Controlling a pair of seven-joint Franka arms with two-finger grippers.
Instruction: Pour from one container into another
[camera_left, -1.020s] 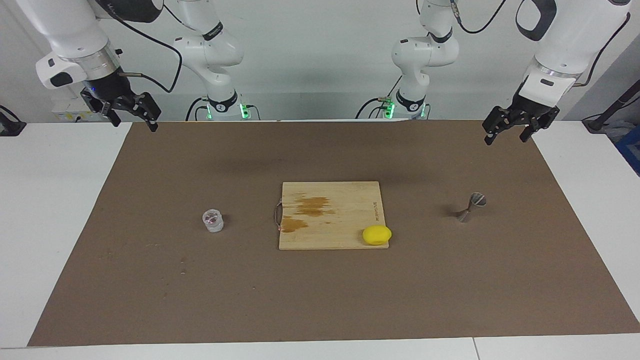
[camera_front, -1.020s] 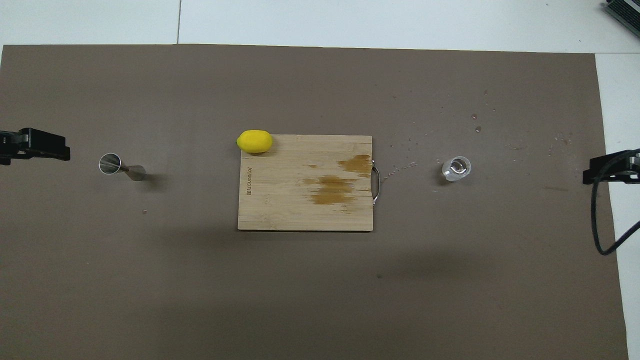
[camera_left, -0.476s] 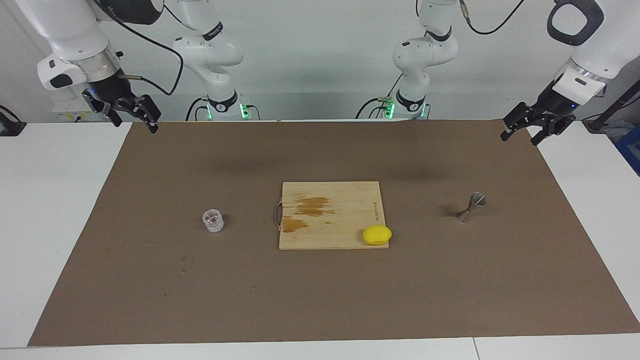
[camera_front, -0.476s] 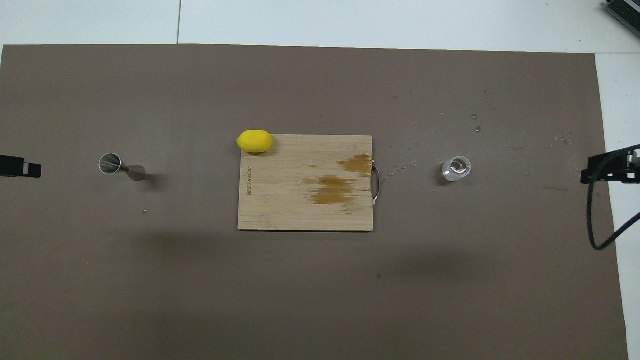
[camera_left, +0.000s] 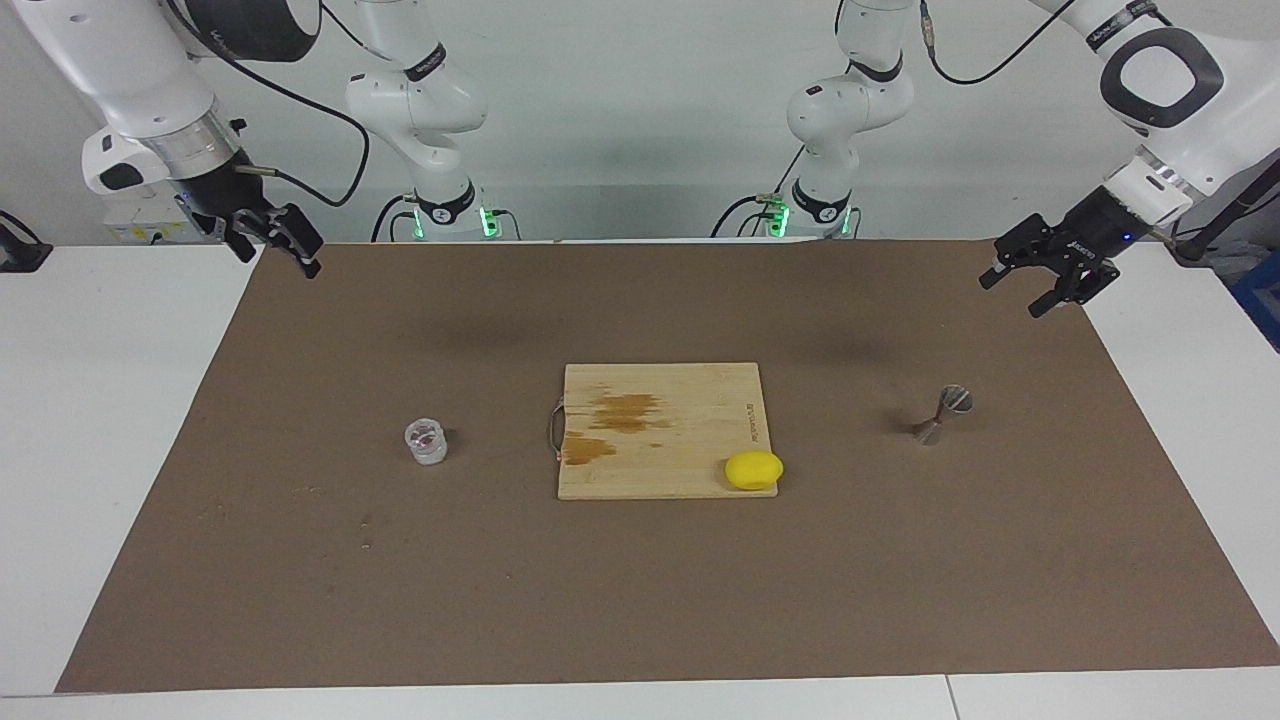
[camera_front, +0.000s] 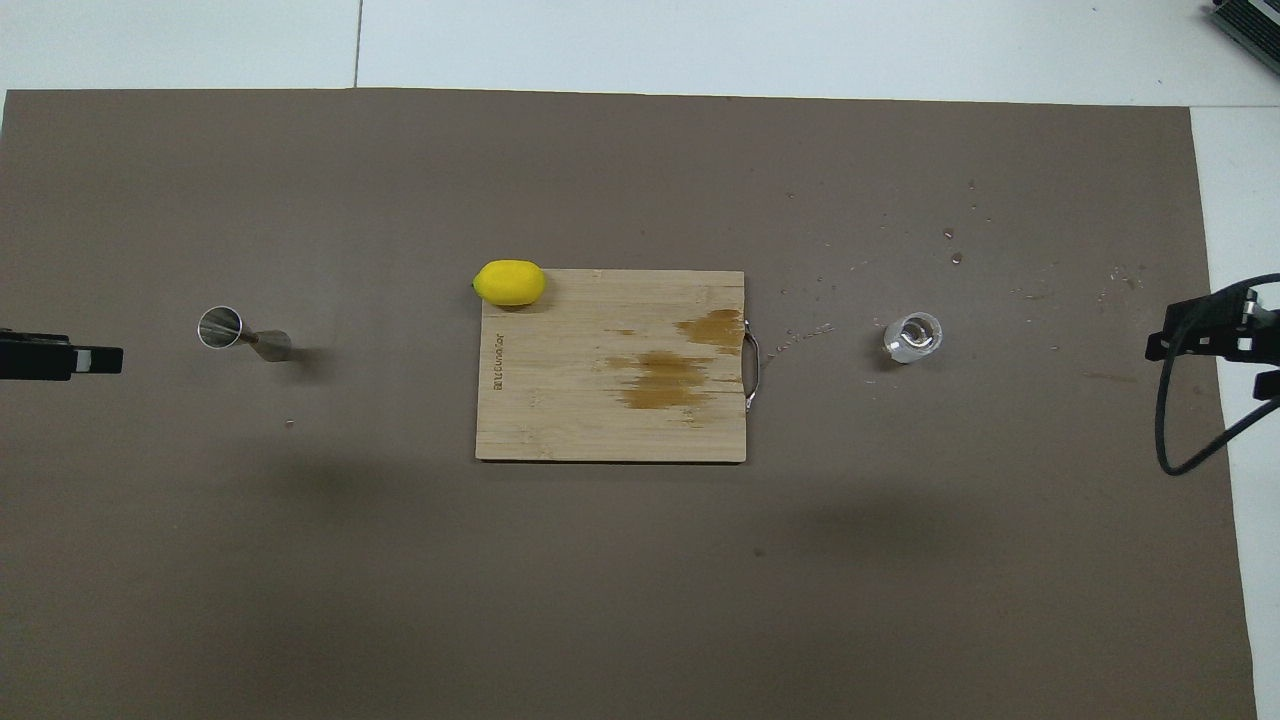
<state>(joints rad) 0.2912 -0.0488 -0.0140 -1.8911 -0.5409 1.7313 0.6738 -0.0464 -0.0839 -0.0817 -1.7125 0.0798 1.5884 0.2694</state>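
Table contents, facing view, from the right arm's end to the left arm's end.

1. Right gripper (camera_left: 283, 243): black, two-fingered, fingers apart, empty, raised over the side edge of the mat.
2. Brown mat (camera_left: 400, 600): covers most of the white table; a scatter of droplets shows around the cup in the overhead view.
3. Small squat clear glass cup (camera_left: 426, 441): upright on the mat toward the right arm's end, well apart from any gripper.
4. Pale wooden cutting board (camera_left: 690, 400): mid-table, darker wet-looking stains on it, a wire handle on the edge facing the cup.
5. Yellow lemon (camera_left: 754, 469): on the board's corner, away from the robots.
6. Small silvery hourglass-shaped metal jigger (camera_left: 942, 414): on the mat toward the left arm's end, standing upright.
7. Left gripper (camera_left: 1040, 280): fingers apart, empty, up over the mat's edge near the jigger.

Status: nothing grasped, nothing poured. Remaining, as judged: take up the cup, bring it to the jigger, tip it.
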